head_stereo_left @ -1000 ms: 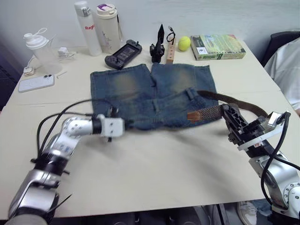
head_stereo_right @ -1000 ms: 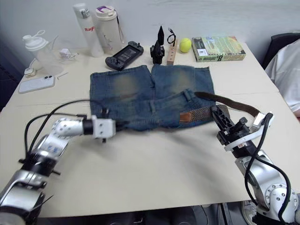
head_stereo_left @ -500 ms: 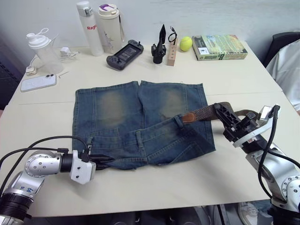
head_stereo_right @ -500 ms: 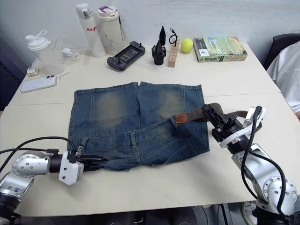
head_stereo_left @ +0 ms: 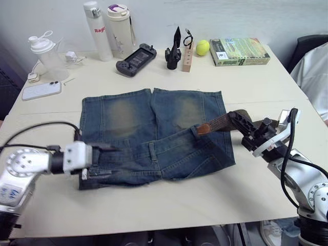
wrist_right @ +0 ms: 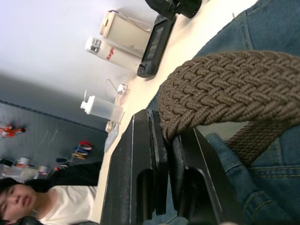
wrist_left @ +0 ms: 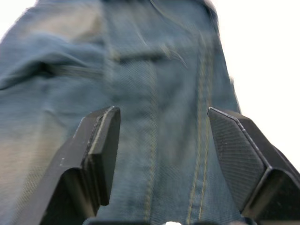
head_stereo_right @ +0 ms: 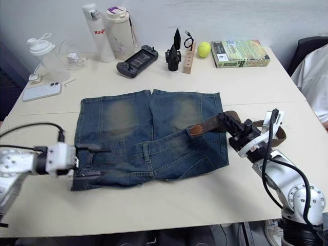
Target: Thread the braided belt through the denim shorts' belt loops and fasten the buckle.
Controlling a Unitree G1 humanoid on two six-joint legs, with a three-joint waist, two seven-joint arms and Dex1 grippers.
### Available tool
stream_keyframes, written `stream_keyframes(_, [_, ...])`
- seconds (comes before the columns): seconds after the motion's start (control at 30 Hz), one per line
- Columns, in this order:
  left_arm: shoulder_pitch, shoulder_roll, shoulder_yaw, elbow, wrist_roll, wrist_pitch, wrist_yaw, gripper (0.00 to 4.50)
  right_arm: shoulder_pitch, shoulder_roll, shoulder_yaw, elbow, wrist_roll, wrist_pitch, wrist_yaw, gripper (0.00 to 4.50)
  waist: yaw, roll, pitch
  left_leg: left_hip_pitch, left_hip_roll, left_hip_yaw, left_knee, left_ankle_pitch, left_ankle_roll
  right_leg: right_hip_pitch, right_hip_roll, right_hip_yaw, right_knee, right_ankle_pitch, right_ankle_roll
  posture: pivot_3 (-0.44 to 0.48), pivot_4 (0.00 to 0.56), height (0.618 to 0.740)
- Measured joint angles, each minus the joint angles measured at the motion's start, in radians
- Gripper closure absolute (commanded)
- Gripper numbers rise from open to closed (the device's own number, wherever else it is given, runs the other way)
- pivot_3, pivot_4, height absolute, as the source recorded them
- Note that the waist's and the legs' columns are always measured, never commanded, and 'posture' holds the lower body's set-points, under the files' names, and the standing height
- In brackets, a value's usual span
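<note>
The denim shorts lie flat on the pale bench, waistband toward me, legs pointing away. My right tool is clamped on the braided belt, which it holds just above the right end of the waistband; the tan tip points inward, close to a belt loop, while the rest of the strap trails back past my right wrist. I cannot make out the buckle. My left tool has its fingers spread wide, one on each side of the waistband's left end, gripping nothing. My judgement: the woven strap is limp, so the tip could droop and slide over the loop instead of under it, and pushing could drag the unpinned shorts across the bench. My right forearm reaches in from the right edge, angled inward; my left forearm lies low, pointing right along the waistband.
</note>
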Motion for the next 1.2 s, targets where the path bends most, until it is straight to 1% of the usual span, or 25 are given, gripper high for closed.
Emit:
stream_keyframes(0.07, [-0.026, -0.015, 0.012, -0.031, -0.063, 0.099, 0.020, 1.15, -0.025, -0.007, 0.001, 0.035, -0.027, 0.015, 0.001, 4.50, 0.001, 0.000, 0.000, 0.000, 0.000, 0.000, 0.000, 0.000, 0.000, 0.000, 0.002, -0.001, 0.000, 0.000, 0.000, 0.000, 0.150, 0.720])
stream_keyframes(0.17, [-0.042, -0.052, 0.016, -0.080, -0.115, 0.209, 0.054, 1.15, -0.052, -0.010, 0.016, 0.082, -0.080, 0.043, 0.012, 4.50, 0.002, 0.000, 0.000, 0.000, 0.000, 0.001, 0.000, 0.000, 0.000, 0.000, 0.004, -0.001, 0.000, 0.000, 0.000, 0.000, 0.150, 0.720])
stream_keyframes(0.3, [-0.054, -0.137, -0.011, -0.122, -0.109, 0.277, 0.101, 1.15, -0.081, -0.029, 0.045, 0.141, -0.166, 0.100, 0.065, 4.50, 0.004, 0.000, 0.000, 0.000, 0.000, 0.001, 0.001, 0.000, 0.000, 0.000, 0.006, -0.001, 0.000, 0.000, 0.000, 0.000, 0.150, 0.720])
stream_keyframes(0.5, [-0.076, -0.210, -0.032, -0.148, -0.073, 0.319, 0.145, 1.15, -0.110, -0.033, 0.056, 0.180, -0.273, 0.157, 0.133, 4.50, 0.004, 0.000, 0.000, 0.000, 0.000, 0.002, 0.002, 0.000, 0.000, 0.000, 0.006, -0.001, 0.000, 0.000, 0.000, 0.000, 0.150, 0.720])
stream_keyframes(0.67, [-0.077, -0.232, -0.034, -0.155, -0.058, 0.341, 0.153, 1.15, -0.139, -0.004, 0.060, 0.211, -0.351, 0.168, 0.177, 4.50, 0.004, 0.000, 0.000, 0.000, 0.000, 0.002, 0.002, 0.000, 0.000, 0.000, 0.007, -0.001, 0.000, 0.000, 0.000, 0.000, 0.150, 0.720])
stream_keyframes(0.87, [-0.076, -0.246, -0.033, -0.161, -0.049, 0.354, 0.153, 1.15, -0.174, -0.003, 0.049, 0.236, -0.437, 0.169, 0.235, 4.50, 0.005, 0.000, 0.000, 0.000, 0.000, 0.002, 0.002, 0.000, 0.000, 0.000, 0.006, -0.001, 0.000, 0.000, 0.000, 0.000, 0.150, 0.720])
stream_keyframes(1.2, [-0.076, -0.260, -0.030, -0.186, -0.035, 0.369, 0.164, 1.15, -0.182, -0.011, 0.051, 0.223, -0.672, 0.160, 0.369, 4.50, 0.004, 0.000, 0.000, 0.000, 0.000, 0.002, 0.002, 0.000, 0.000, 0.000, 0.007, -0.001, 0.000, 0.000, 0.000, 0.000, 0.150, 0.720])
